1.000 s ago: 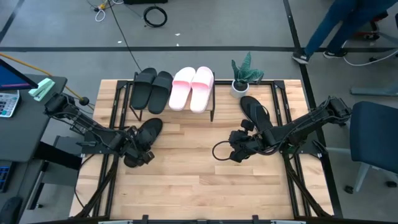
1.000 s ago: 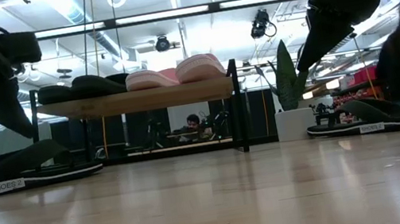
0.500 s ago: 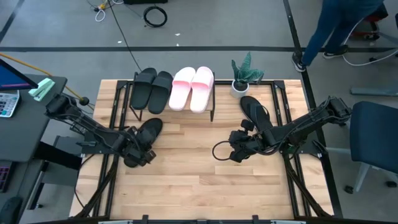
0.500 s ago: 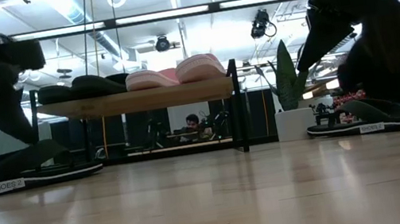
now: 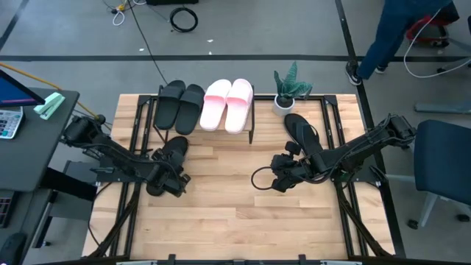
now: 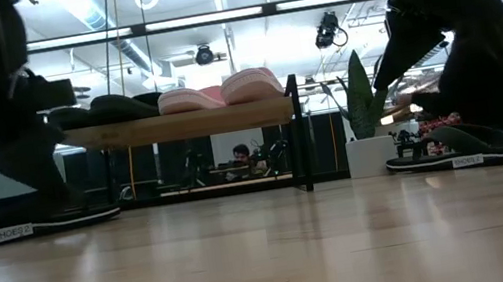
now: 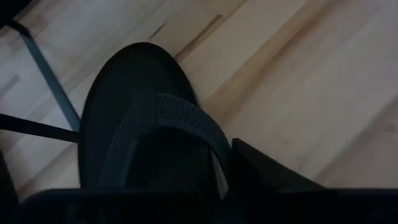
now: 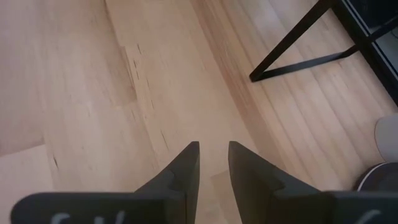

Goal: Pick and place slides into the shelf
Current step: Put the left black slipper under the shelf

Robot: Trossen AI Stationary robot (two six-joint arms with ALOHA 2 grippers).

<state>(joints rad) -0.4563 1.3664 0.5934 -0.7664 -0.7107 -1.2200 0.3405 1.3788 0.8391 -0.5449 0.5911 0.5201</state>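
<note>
A thin black flip-flop lies flat on the table's left part. My left gripper is low over its near half, open, with the strap between its fingers; one dark finger shows beside the sole. The second flip-flop lies flat on the right. My right gripper hangs above bare wood left of it, its fingertips almost together and holding nothing. Two black slides and two pale pink slides rest soles down on the shelf. My left gripper comes down from above at the left flip-flop's near half, its fingers on either side of the strap. The flip-flop lies flat on the table. I cannot tell whether the fingers touch it.
A small potted plant stands at the far edge, right of the shelf. Black frame bars run along both table sides. Bare wood spreads across the middle and near part. A person moves on the floor beyond the far right corner.
My left gripper has come down a little toward the left flip-flop and shifted slightly toward the table's right. The flip-flop has stayed flat. The person beyond the table has moved.
</note>
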